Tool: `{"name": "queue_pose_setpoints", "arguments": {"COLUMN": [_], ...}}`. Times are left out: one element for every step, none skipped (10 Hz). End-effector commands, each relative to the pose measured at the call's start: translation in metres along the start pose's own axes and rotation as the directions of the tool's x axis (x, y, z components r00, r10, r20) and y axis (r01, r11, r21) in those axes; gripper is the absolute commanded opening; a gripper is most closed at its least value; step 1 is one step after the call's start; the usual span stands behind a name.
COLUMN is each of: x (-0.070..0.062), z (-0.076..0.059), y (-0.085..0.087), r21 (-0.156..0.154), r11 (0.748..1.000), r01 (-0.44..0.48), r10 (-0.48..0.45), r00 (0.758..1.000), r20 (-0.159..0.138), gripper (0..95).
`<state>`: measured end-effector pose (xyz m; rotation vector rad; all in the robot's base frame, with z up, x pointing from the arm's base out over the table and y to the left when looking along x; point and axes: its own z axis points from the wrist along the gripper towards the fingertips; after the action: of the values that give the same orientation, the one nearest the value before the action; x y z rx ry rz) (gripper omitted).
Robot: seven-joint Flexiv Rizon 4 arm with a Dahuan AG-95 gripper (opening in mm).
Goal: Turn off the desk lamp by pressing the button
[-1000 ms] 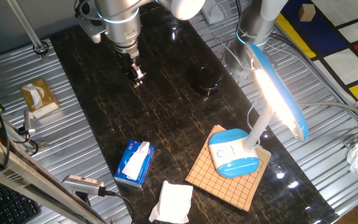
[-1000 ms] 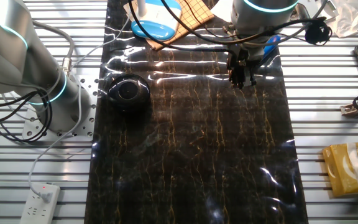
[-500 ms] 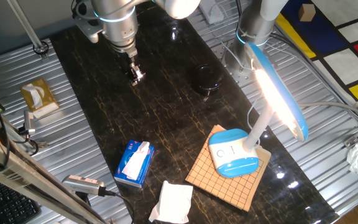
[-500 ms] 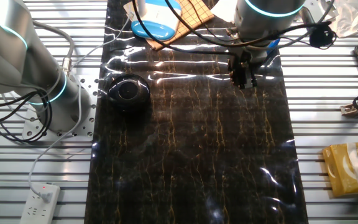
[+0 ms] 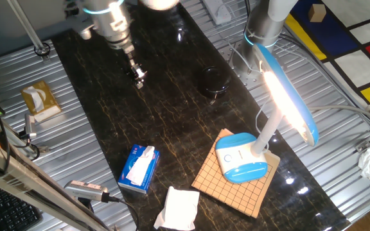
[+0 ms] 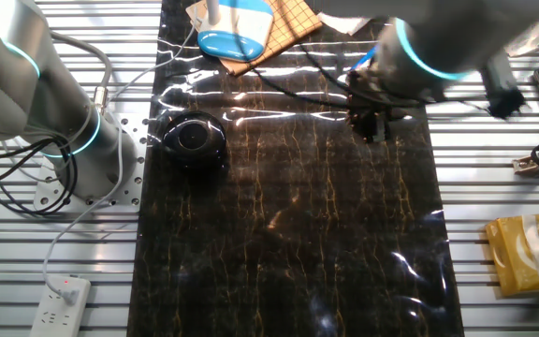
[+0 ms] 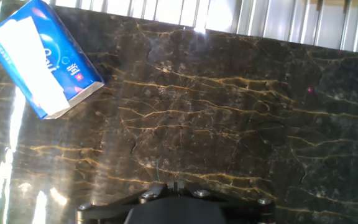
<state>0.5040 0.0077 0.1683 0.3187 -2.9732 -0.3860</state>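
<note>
The desk lamp stands lit at the right in one fixed view, its blue-and-white oval base (image 5: pixel 239 159) on a wooden grid board, its long head (image 5: pixel 289 96) glowing above. The button (image 5: pixel 231 156) is a small dark mark on top of the base. In the other fixed view only the base (image 6: pixel 235 30) shows at the top edge. My gripper (image 5: pixel 139 78) hangs over the dark marble mat, far from the lamp, also seen in the other fixed view (image 6: pixel 374 126). In the hand view its fingertips (image 7: pixel 174 186) touch, holding nothing.
A black round object (image 5: pixel 212 82) sits mid-mat between gripper and lamp. A blue tissue pack (image 5: pixel 139 169) lies at the mat's near-left, also in the hand view (image 7: pixel 42 59). A white napkin (image 5: pixel 178 208), a wooden grid board (image 5: pixel 236 189) and a yellow tissue box (image 5: pixel 40 99) are around.
The arm above the gripper has swung away and tilted; the fingertips shifted only slightly over the mat. The lamp stays lit.
</note>
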Motion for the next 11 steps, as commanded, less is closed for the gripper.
{"name": "queue_pose_setpoints", "arguments": {"x": [-0.0152, -0.0193, -0.0208, -0.0234, -0.024, -0.0241, -0.0241, -0.0243, -0.0243, -0.0243, -0.0243], "z": [0.0083, 0.01, 0.0104, 0.0114, 0.0119, 0.012, 0.012, 0.012, 0.0123, 0.0122, 0.0122], "y": [0.0167, 0.0207, 0.0224, 0.0255, 0.0261, 0.0261, 0.0261, 0.026, 0.0259, 0.0259, 0.0259], "r21": [-0.079, -0.114, -0.124, -0.153, -0.157, -0.146, -0.128, -0.124, -0.125, -0.122, -0.119], "r11": [0.995, 0.991, 0.989, 0.985, 0.983, 0.984, 0.986, 0.986, 0.986, 0.987, 0.987], "r01": [-0.062, -0.074, -0.077, -0.086, -0.096, -0.103, -0.107, -0.111, -0.11, -0.109, -0.112], "r10": [0.055, 0.062, 0.063, 0.065, 0.072, 0.08, 0.086, 0.094, 0.094, 0.093, 0.101], "r00": [0.995, 0.992, 0.991, 0.989, 0.986, 0.985, 0.984, 0.986, 0.987, 0.988, 0.991], "r20": [-0.085, -0.107, -0.117, -0.132, -0.15, -0.154, -0.154, -0.139, -0.13, -0.124, -0.093], "gripper": [0.0, 0.0, 0.0, 0.0, 0.0, 0.0, 0.0, 0.0, 0.0, 0.0, 0.0]}}
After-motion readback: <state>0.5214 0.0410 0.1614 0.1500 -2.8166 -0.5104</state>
